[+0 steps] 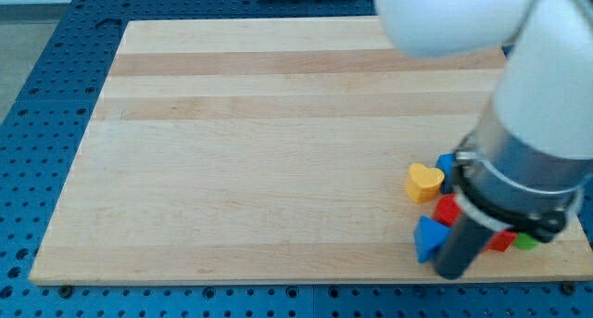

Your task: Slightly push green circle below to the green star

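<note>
My arm covers the board's lower right corner. The dark rod slants down to my tip [450, 273] near the board's bottom edge, just right of a blue triangle-like block [427, 238]. A small piece of a green block [526, 242] shows under the arm to the right of my tip; its shape is hidden. No other green block shows. A red block [447, 209] sits just above the rod, and another red piece [501, 243] lies between the rod and the green piece.
A yellow heart [424, 182] lies up-left of the cluster, with a blue block [447, 162] beside it, partly under the arm. The wooden board [259, 142] lies on a blue perforated table [37, 95].
</note>
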Motion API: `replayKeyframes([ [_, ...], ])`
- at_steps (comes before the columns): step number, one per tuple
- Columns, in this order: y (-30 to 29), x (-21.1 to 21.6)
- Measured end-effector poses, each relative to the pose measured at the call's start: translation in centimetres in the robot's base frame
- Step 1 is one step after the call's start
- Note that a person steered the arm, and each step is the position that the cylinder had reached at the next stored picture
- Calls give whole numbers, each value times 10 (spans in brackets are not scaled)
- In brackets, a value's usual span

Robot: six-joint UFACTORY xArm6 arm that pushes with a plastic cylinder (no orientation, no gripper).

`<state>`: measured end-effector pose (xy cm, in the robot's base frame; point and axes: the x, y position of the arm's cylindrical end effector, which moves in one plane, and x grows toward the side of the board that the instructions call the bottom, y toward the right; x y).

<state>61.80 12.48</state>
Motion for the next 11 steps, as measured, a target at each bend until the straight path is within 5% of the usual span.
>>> replayKeyframes([
  [2, -5, 0],
  [5, 220, -8],
  [7, 199, -21],
  [11, 20, -20],
])
